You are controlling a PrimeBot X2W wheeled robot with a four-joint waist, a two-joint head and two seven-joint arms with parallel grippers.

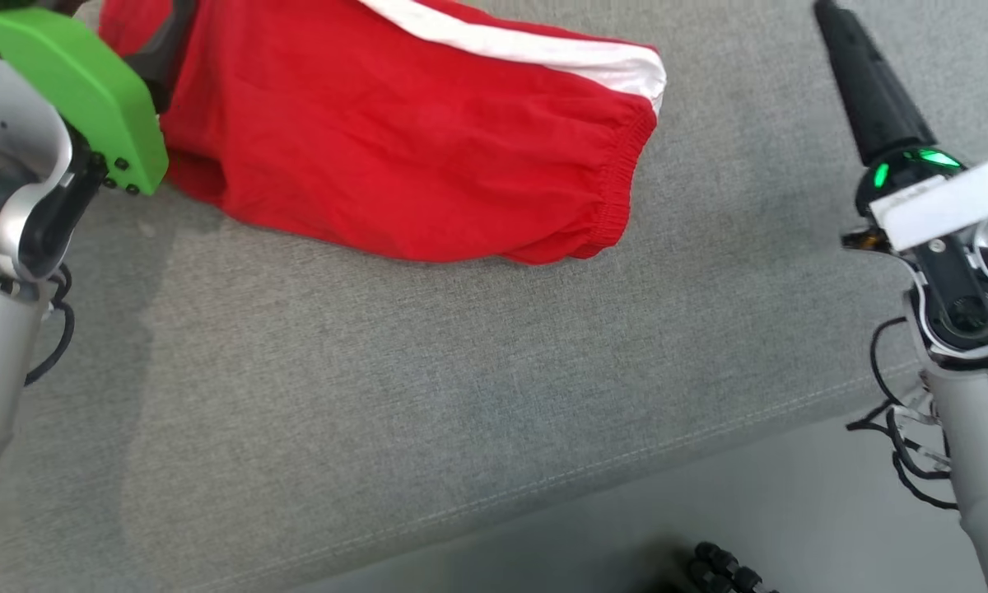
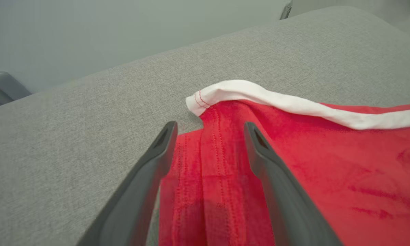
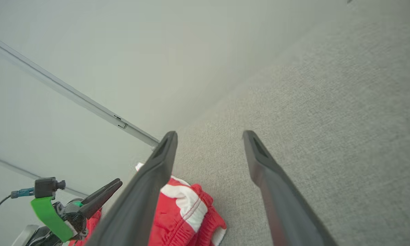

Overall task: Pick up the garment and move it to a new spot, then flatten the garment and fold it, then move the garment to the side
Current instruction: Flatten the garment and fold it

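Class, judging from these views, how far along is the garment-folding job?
Done: red garment lies on the grey cushion, possibly folded. In hand: nothing; left gripper open over its hem, right gripper open over bare cushion. Left: likely moving it aside.

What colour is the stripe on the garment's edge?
The stripe is white, on the red garment; left wrist view shows it best.

We see the garment (image 1: pixel 395 140), a piece of red cloth with a white stripe (image 1: pixel 543 53) along its far edge, lying loosely flat on the grey fabric surface (image 1: pixel 461 395). Its gathered elastic band (image 1: pixel 622 189) faces right in the head view. At the opposite end the stripe curls up slightly and the red cloth shows stitched seams and soft folds.
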